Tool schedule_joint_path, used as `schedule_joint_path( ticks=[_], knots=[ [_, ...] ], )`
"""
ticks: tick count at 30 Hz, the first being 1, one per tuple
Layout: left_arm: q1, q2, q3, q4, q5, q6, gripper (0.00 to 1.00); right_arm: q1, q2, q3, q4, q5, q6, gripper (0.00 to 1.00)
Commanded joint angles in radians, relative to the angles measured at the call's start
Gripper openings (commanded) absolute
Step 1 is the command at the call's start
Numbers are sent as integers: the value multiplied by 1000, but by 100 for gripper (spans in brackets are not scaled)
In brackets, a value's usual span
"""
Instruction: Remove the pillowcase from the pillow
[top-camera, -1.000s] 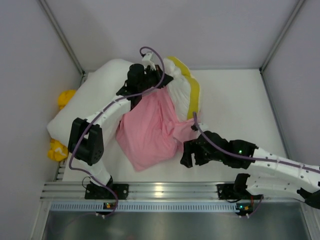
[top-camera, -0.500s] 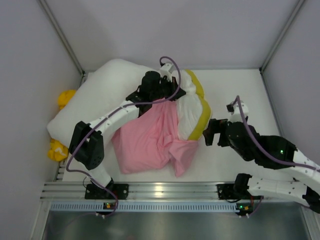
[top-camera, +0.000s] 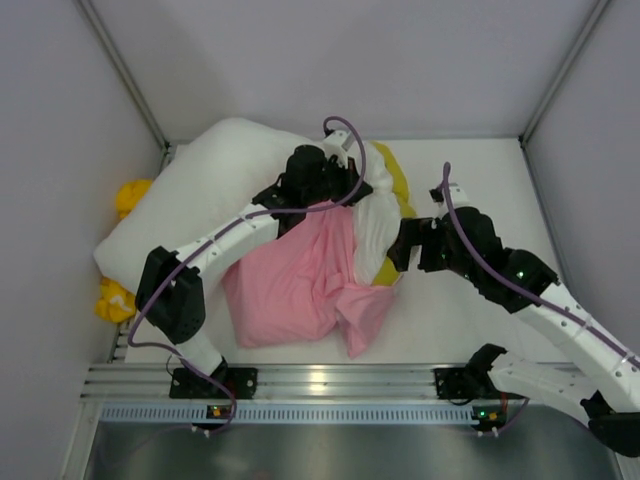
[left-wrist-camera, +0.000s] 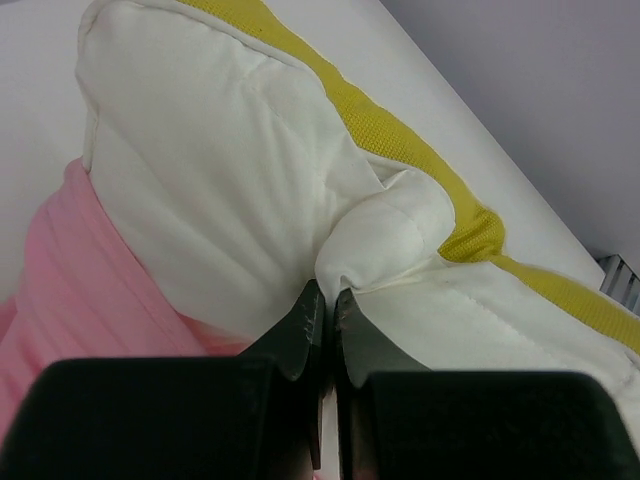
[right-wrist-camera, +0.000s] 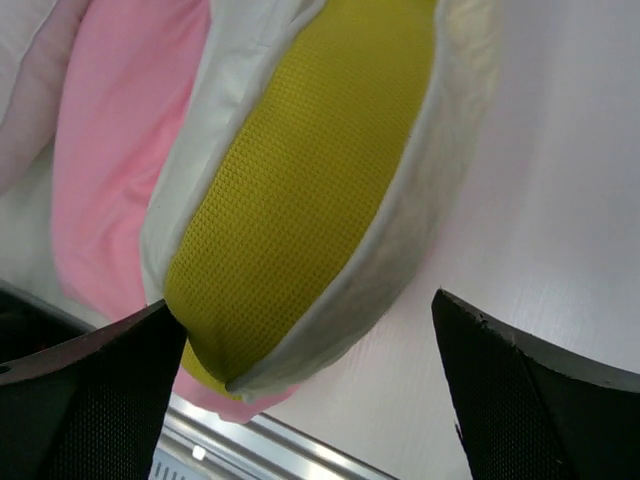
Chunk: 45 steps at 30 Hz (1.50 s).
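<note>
The pink pillowcase (top-camera: 295, 285) lies crumpled in the middle of the table, still over the near end of the pillow (top-camera: 375, 215), a white one with a yellow band. My left gripper (top-camera: 352, 192) is at the pillow's far end. In the left wrist view the gripper (left-wrist-camera: 325, 292) is shut on a pinch of the white pillow (left-wrist-camera: 220, 180) fabric beside the yellow band (left-wrist-camera: 445, 215). My right gripper (top-camera: 402, 245) is wide open at the pillow's right edge. In the right wrist view its fingers (right-wrist-camera: 95, 395) flank the yellow band (right-wrist-camera: 310, 170) without gripping; the pillowcase (right-wrist-camera: 115, 150) shows at left.
A plain white pillow (top-camera: 195, 190) lies at the back left under the left arm. Yellow cloth (top-camera: 130, 196) shows at its left side, with more (top-camera: 112, 298) nearer. A metal rail (top-camera: 320, 380) runs along the front edge; grey walls (top-camera: 60, 120) close in.
My right gripper moved away from the pillowcase's near corner, opened wide and swung up to the pillow's right edge. The left gripper dragged the pillow rightward, baring more of it from the pillowcase.
</note>
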<state>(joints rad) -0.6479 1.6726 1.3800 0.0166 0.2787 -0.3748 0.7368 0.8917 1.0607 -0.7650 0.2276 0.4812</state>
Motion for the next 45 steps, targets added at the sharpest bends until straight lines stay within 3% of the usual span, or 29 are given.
schedule_joint_path(
  ticks=[1, 7, 10, 12, 13, 14, 15, 17, 18, 20, 25, 28, 31, 36, 45],
  knots=[
    [4, -57, 7, 16, -9, 19, 0, -30, 38, -39, 185, -273, -12, 99],
    [4, -48, 10, 16, 2, 27, 0, -36, 47, -106, 369, -467, 26, 100],
    [4, -50, 13, 16, 16, 28, 0, -37, 62, -128, 405, -453, 54, 97],
    [2, -54, 10, 16, 30, 27, 0, -37, 76, -139, 392, -409, 62, 69],
    [2, -57, 7, 16, 37, 28, 0, -37, 82, -145, 392, -398, 68, 25],
    [2, -60, 7, 13, 43, 33, 5, -37, 84, -151, 391, -374, 72, 3],
    [1, -73, 14, -12, 36, 37, 36, -37, 82, -165, 383, -360, 79, 0],
    [-12, -92, 28, -79, -2, 66, 67, -37, 66, -183, 385, -335, 86, 0],
    [-18, -124, 37, -148, -33, 82, 99, -37, 55, -205, 377, -321, 89, 0],
    [-56, -195, 62, -243, -200, 126, 99, -39, 6, -247, 375, -292, 106, 0],
    [-168, -382, -5, -305, -311, 151, 99, -54, -60, -306, 356, -234, 154, 0],
    [-287, -476, -134, -305, -305, 125, 99, -73, -91, -298, 329, -195, 175, 0],
    [-401, -540, -297, -300, -396, 125, 99, -94, -105, -275, 314, -195, 183, 0],
    [-555, -490, -447, -290, -661, 146, 99, -103, -91, -246, 314, -223, 180, 0],
    [-662, -303, -455, -320, -960, 102, 99, -117, -155, -236, 291, -272, 172, 0]
  ],
)
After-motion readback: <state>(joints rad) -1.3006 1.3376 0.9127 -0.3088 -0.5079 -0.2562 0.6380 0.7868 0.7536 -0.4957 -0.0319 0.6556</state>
